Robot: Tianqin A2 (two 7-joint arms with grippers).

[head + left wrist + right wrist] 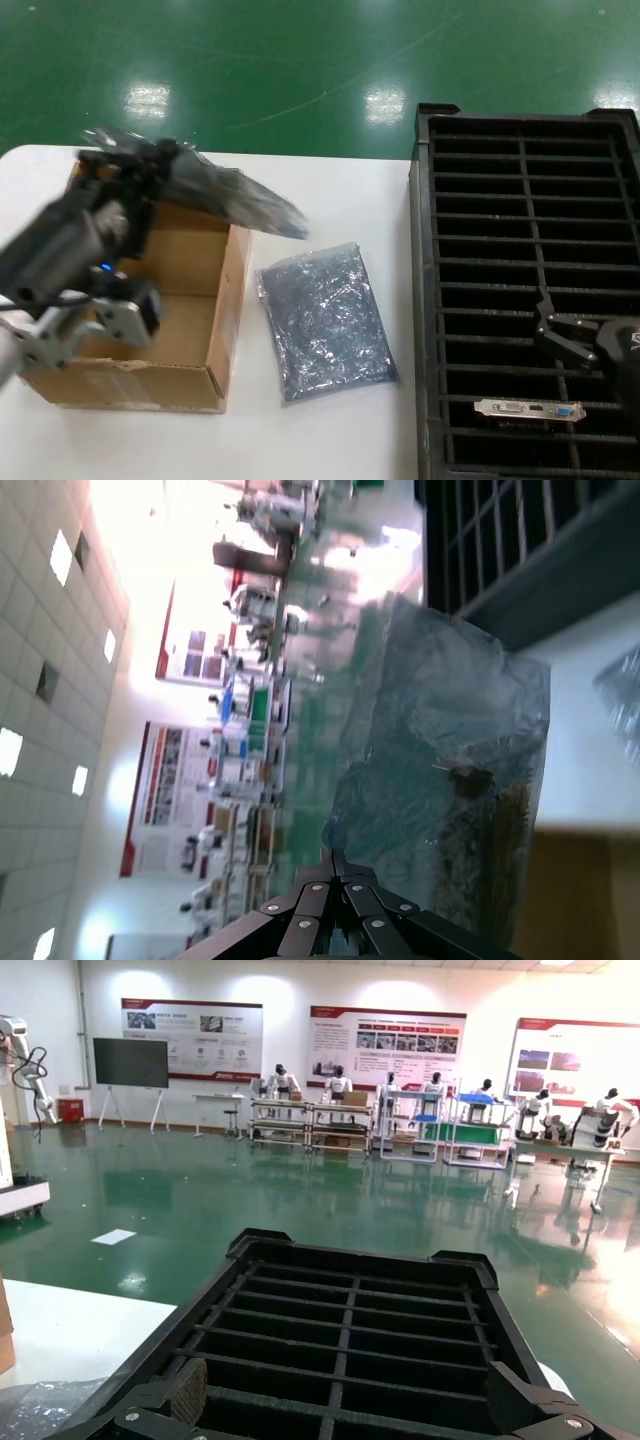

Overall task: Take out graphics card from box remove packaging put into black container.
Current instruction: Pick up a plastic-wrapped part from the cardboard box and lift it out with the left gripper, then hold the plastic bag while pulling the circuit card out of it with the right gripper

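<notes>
My left gripper (125, 170) is shut on a grey-silver anti-static bag (220, 195) and holds it tilted in the air above the back of the brown cardboard box (130, 385). In the left wrist view the fingers (335, 855) pinch the bag's edge, and a dark board shows through the plastic (490, 810). A second crinkly bag (325, 320) lies flat on the white table between the box and the black container (425, 300). A graphics card's silver bracket (530, 408) stands in a near slot of the container. My right gripper (548, 330) is open and empty above the container (350, 1340).
The white table (330, 440) ends at a far edge with green floor behind it. The box's inside looks bare where it shows. The container's slotted dividers fill the right side of the table.
</notes>
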